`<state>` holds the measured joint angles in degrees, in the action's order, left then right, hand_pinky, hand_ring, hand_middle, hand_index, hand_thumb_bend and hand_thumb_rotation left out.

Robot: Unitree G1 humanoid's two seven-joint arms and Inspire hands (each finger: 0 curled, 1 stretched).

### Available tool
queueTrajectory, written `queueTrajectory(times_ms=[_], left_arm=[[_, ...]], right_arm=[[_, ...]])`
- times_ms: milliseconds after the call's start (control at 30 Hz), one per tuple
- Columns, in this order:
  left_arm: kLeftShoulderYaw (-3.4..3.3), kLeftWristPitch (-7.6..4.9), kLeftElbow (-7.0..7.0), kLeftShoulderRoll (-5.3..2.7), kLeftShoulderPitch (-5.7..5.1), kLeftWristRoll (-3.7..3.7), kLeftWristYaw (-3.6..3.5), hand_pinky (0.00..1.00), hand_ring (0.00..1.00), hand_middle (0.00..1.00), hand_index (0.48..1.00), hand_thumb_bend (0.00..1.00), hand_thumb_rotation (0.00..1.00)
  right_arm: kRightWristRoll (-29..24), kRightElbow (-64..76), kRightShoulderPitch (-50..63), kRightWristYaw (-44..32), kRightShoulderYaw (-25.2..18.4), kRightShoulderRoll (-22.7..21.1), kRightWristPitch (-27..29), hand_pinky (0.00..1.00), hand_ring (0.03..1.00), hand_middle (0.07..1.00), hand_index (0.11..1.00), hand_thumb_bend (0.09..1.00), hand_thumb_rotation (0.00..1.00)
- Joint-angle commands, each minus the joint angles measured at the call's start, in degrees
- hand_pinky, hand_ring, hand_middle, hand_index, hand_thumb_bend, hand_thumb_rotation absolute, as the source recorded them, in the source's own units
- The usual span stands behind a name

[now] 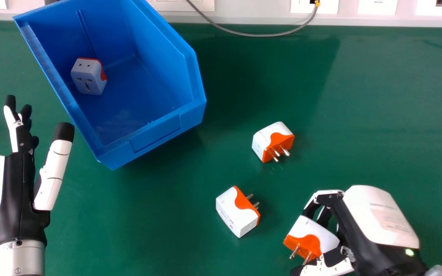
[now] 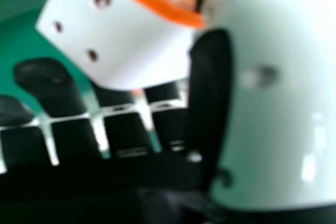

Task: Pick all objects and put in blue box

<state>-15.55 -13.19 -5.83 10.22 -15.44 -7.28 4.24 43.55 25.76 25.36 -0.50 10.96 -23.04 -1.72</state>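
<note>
In the head view my right hand [image 1: 374, 226] is at the lower right, its fingers and thumb closed round a white and orange adapter [image 1: 313, 237] whose pins point down and to the left. The right hand view has the held adapter [image 2: 121, 35] between the fingers and the thumb of my right hand [image 2: 262, 103]. Two similar adapters lie on the table, a back one [image 1: 272, 142] and a nearer one [image 1: 238, 211]. Another adapter [image 1: 88, 76] rests inside the blue box [image 1: 148, 134]. My left hand [image 1: 19, 184] is at the left, fingers straight, holding nothing.
The green table [image 1: 390, 107] spreads around the box. A grey cable [image 1: 259, 35] loops down along the table's back edge, in front of a pale strip with sockets [image 1: 182, 5]. The box's near left corner stands close to the left thumb.
</note>
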Motion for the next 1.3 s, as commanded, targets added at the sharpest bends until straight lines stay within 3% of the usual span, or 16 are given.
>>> queueTrajectory(times_ms=[0, 233, 500, 633, 900, 1033, 1267], left_arm=[[-0.38, -0.54, -0.92, 0.81, 0.42, -0.06, 0.14, 0.96, 1.0, 1.0, 1.0, 0.77, 0.96], [-0.22, -0.15, -0.36, 0.6, 1.06, -0.63, 0.66, 0.96, 1.0, 1.0, 1.0, 0.76, 0.97], [0.39, -0.15, 0.59, 0.35, 2.22, -1.13, 1.09, 0.96, 1.0, 1.0, 1.0, 0.75, 0.97], [0.58, -0.77, 1.86, 0.57, 2.88, -1.13, 1.23, 0.96, 1.0, 1.0, 1.0, 0.75, 0.97], [0.42, -1.59, 3.18, 0.86, 3.4, -0.78, 1.06, 0.96, 1.0, 1.0, 1.0, 0.74, 0.97], [0.5, -1.71, 3.01, 0.67, 3.27, -1.01, 1.25, 0.96, 1.0, 1.0, 1.0, 0.74, 0.97], [0.67, -1.97, 2.48, 0.42, 2.78, -1.03, 1.33, 0.96, 1.0, 1.0, 1.0, 0.74, 0.98]], right_arm=[[-1.9, 5.5, 0.0, -1.5, -2.0, -0.3, 1.2, 0.05, 0.099, 0.178, 0.47, 0.49, 0.14], [-6.5, 13.2, -4.5, -5.8, -2.7, 0.6, 3.9, 0.03, 0.085, 0.155, 0.469, 0.489, 0.14], [-6.9, 9.5, -19.2, -7.1, 3.7, 5.1, 8.0, 0.03, 0.08, 0.14, 0.469, 0.49, 0.13], [-6.0, 2.8, -26.9, -5.4, 6.5, 8.3, 10.4, 0.03, 0.072, 0.136, 0.469, 0.491, 0.13], [0.0, -24.8, -51.2, 0.9, 13.9, 21.2, 8.4, 0.03, 0.072, 0.141, 0.474, 0.49, 0.13], [1.3, -37.5, -60.5, 5.3, 15.2, 24.5, 8.4, 0.08, 0.15, 0.268, 0.475, 0.49, 0.13], [1.8, -65.3, -82.3, 12.8, 16.3, 30.7, 7.4, 0.12, 0.177, 0.272, 0.474, 0.492, 0.13]])
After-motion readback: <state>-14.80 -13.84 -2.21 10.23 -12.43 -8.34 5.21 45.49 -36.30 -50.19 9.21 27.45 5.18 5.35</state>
